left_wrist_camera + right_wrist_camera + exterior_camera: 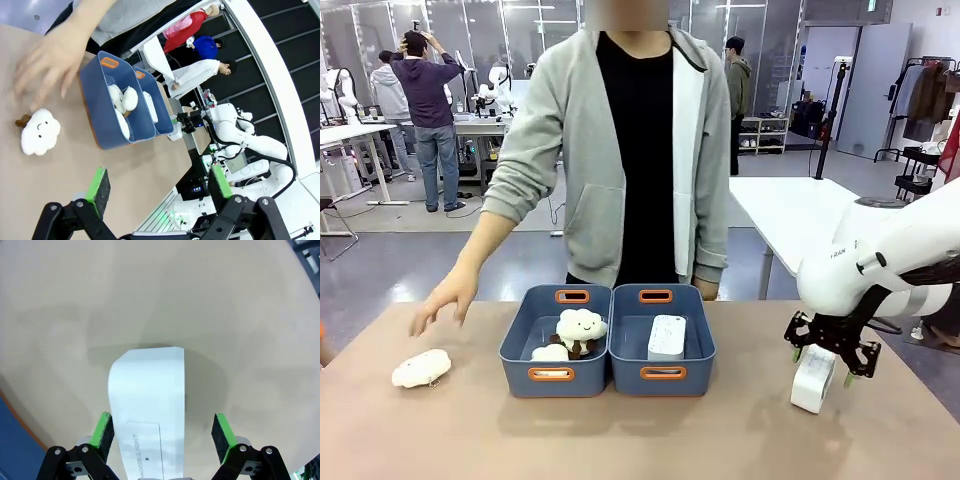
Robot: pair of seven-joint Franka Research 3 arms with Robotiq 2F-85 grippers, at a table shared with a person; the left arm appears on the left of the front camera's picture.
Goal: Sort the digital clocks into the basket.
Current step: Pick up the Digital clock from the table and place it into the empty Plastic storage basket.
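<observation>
White, smooth moulded plastic with rounded corners: one digital clock (667,337) already lies in the right-hand basket (695,378), a rigid blue bin with orange-rimmed handle slots. The second clock (813,378) stands on the matte tan table (620,440), well to the basket's right. The right gripper (162,431) straddles it, green pads (221,432) spread wide, nothing clamped yet. The left gripper (159,184) hangs open and empty. Judged half done: grasp, carry and drop remain. Fluffy cloud plush toys (578,330) occupy the neighbouring bin (520,362).
</observation>
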